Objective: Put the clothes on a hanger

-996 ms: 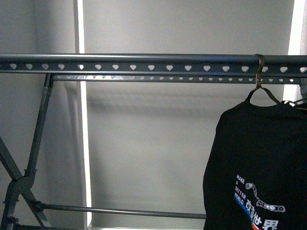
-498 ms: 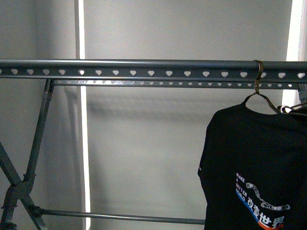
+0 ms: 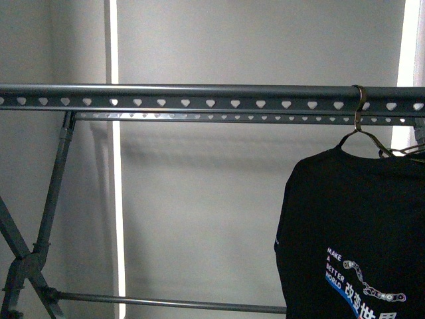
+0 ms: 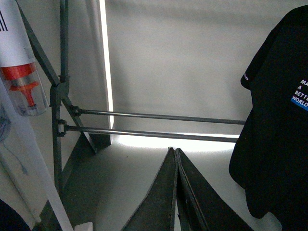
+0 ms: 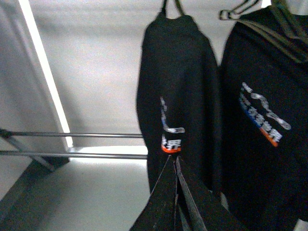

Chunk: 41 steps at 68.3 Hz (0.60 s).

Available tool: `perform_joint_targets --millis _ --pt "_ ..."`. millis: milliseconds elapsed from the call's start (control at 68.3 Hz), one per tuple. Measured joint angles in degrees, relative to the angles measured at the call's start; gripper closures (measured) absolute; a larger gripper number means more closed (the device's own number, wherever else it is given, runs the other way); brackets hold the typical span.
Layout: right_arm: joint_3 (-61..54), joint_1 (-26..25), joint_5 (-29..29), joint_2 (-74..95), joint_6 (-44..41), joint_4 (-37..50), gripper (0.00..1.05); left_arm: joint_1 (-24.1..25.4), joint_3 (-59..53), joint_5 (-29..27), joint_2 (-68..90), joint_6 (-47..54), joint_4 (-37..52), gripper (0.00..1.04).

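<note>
Already the black T-shirt [image 3: 352, 246] hangs by its wire hanger hook [image 3: 359, 109] near the rack rail's [image 3: 199, 96] right end, so both closed, empty grippers, left [image 4: 175, 153] and right [image 5: 174, 161], should back away low without brushing its hem.

Grey wall [image 3: 232, 199], bright vertical light strip [image 3: 118, 199]

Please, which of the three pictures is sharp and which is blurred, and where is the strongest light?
Front view: sharp; the heart holes of the rack rail and the print on the T-shirt are crisp. Left wrist view: fairly sharp, with the floor overexposed behind the lower bars. Right wrist view: softest; the shirt print is smeared. A bright vertical light strip appears in every view.
</note>
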Motion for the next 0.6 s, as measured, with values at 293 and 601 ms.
perform_joint_targets --millis 293,601 --pt "-3.58 0.11 0.55 -5.9 0.02 -2.47 1.02 0.0 0.0 -0.02 -0.04 0.0 -0.07 1.01" --pt "-7.02 0.11 0.55 -12.07 0.0 -5.27 1.02 0.0 0.0 -0.02 -0.04 0.0 -0.07 1.01"
